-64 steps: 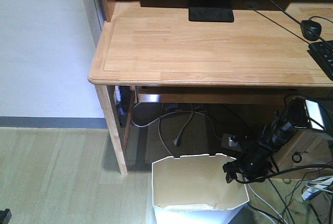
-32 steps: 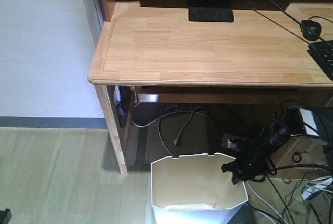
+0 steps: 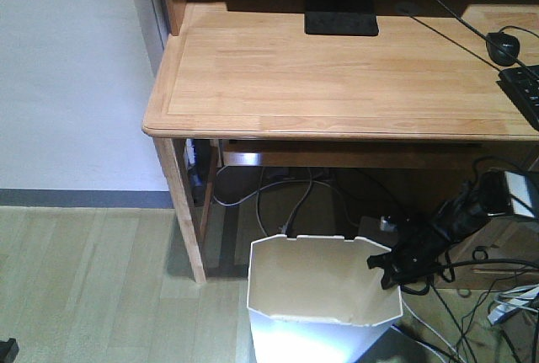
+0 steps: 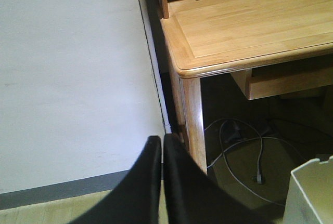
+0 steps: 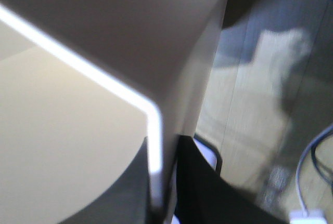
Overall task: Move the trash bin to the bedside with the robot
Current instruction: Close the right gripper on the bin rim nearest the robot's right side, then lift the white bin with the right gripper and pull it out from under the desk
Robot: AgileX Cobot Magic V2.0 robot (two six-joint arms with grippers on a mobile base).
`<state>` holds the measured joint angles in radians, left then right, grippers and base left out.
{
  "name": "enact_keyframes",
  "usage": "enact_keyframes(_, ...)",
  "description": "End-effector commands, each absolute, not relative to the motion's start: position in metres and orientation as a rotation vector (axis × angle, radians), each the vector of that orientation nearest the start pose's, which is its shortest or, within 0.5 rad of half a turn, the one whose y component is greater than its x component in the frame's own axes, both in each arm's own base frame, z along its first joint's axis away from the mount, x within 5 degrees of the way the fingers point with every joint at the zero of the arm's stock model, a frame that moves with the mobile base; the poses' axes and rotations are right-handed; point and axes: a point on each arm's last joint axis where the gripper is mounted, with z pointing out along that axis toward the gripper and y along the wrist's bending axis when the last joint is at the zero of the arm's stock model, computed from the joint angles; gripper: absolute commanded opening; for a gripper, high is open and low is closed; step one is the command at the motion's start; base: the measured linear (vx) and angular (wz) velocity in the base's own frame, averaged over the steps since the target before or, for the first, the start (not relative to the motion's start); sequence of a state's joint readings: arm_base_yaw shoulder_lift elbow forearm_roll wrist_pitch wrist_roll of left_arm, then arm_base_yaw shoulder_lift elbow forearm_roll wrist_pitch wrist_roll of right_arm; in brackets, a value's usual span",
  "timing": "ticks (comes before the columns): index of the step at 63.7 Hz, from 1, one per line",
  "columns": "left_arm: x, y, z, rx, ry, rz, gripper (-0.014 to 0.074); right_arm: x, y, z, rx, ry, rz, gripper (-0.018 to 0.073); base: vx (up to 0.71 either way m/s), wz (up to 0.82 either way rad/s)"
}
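1. The trash bin stands on the pale wood floor just in front of the wooden desk, below the desk's front edge and to the right of its front left leg; its angular rim is open upward and the cream inside shows; the bin's lower part runs off the bottom edge of the front view.
2. The right gripper sits at the bin's right rim corner; the right wrist view shows the thin white wall passing between two dark fingers, one inside the bin and one outside, so the gripper is pinched on the rim.
3. The black right arm slopes up and to the right from that corner, with black cables looping around it.
4. The left gripper shows in the left wrist view as two dark fingers pressed together with only a thin seam between them, holding nothing; it points toward the white wall beside the desk's left corner; a corner of the bin shows at that view's lower right.
5. On the desk top: a black monitor base near the back edge, a mouse and part of a keyboard at the right edge.
6. Grey cords hang and lie under the desk behind the bin.
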<state>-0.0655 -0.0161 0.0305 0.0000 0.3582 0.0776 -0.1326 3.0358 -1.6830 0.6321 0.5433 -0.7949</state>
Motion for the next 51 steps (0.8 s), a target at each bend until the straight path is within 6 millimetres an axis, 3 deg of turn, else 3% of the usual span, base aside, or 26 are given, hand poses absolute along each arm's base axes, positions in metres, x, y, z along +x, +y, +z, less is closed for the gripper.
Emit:
enact_keyframes(1,0.054,-0.004,0.173,0.123,1.780,0.005,-0.0007,0.398,-0.020,-0.148,-0.138,3.084,0.656,-0.0004,0.00,0.00)
enact_keyframes(8,0.054,-0.004,0.173,0.123,1.780,0.005,-0.0007,0.393,-0.021,-0.134,-0.127,3.070,0.601,-0.0003,0.00,0.00)
enact_keyframes(20,0.054,-0.004,0.173,0.123,1.780,0.005,-0.0007,0.381,-0.017,-0.102,-0.266,3.056,0.643,-0.0003,0.00,0.00)
enact_keyframes(51,0.054,-0.004,0.173,0.123,1.780,0.005,-0.0007,0.359,-0.012,0.002,-0.377,2.947,0.629,-0.0003,0.00,0.00)
